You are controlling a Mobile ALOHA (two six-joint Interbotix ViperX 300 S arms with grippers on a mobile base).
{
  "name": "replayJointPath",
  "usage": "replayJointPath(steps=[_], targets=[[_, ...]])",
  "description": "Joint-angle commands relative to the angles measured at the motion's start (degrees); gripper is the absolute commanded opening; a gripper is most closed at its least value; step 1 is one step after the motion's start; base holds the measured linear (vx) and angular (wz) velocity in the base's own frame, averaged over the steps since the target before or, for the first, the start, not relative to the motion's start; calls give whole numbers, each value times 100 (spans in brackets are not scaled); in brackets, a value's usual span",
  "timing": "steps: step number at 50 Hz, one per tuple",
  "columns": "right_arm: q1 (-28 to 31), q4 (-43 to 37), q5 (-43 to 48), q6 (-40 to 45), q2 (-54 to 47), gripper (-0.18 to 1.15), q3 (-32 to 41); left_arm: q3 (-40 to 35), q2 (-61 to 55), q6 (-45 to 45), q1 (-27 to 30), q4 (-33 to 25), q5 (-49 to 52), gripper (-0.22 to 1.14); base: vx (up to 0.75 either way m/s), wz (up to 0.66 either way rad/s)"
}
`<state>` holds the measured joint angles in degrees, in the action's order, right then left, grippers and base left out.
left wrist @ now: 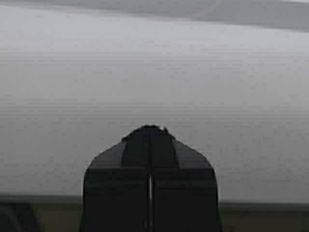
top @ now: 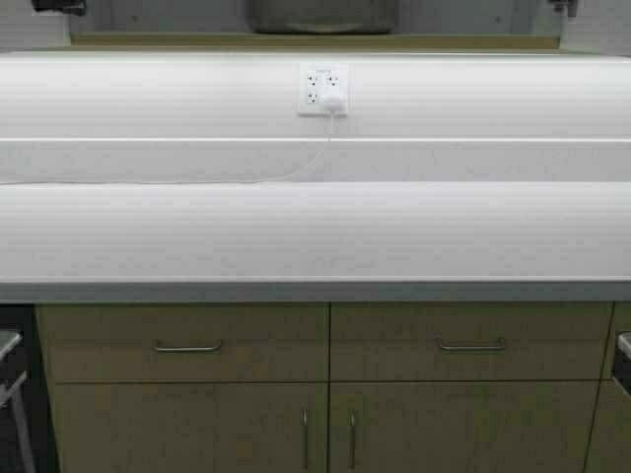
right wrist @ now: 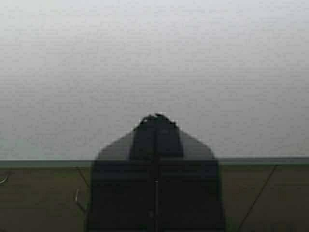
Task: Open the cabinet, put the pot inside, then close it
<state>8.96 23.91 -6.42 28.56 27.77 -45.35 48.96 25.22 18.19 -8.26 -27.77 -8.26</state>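
A: From the high view, we see the white bench (top: 315,232) filling the middle, with a wall socket (top: 323,90) behind it and a thin white cord (top: 296,169) trailing from the plug down and off to the left.

B: Below the bench edge we count two drawers (top: 187,342) with horizontal handles, and cupboard doors (top: 192,427) under them. And the pot?

A: We find the pot (top: 320,16) at the very top of that view, centred above the socket, only its grey lower part showing. It sits on a tan ledge that looks like the cabinet (top: 315,41); we cannot tell more of the cabinet than that strip.

B: In the left wrist view, we see the left pincer (left wrist: 149,181) dark over the pale bench, its fingers pressed together with only a thin seam between them.

A: In the right wrist view, the right pincer (right wrist: 155,174) looks the same, fingers closed against each other, with the bench edge and the tan drawer fronts beyond it. Neither pincer holds anything.
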Motion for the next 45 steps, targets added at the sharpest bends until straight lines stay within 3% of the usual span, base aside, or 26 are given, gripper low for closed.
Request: replayJointPath(steps=[1, 13, 22, 31, 45], targets=[[-694, 18, 9, -9, 193, 7, 185, -97, 545, 79, 861, 9, 378, 4, -17, 2], [-2206, 53, 18, -185, 545, 7, 492, -747, 1055, 334, 2531, 26, 1160, 4, -13, 4], [-3146, 53, 70, -396, 431, 7, 1160, -1617, 826, 334, 3270, 26, 1521, 4, -8, 4], [-3586, 44, 123, -404, -53, 7, 1951, -2628, 229, 334, 3533, 26, 1591, 4, -6, 2], [-3595, 35, 105, -439, -1134, 7, 2944, -3938, -1072, 246, 3480, -88, 1907, 4, -1, 0]])
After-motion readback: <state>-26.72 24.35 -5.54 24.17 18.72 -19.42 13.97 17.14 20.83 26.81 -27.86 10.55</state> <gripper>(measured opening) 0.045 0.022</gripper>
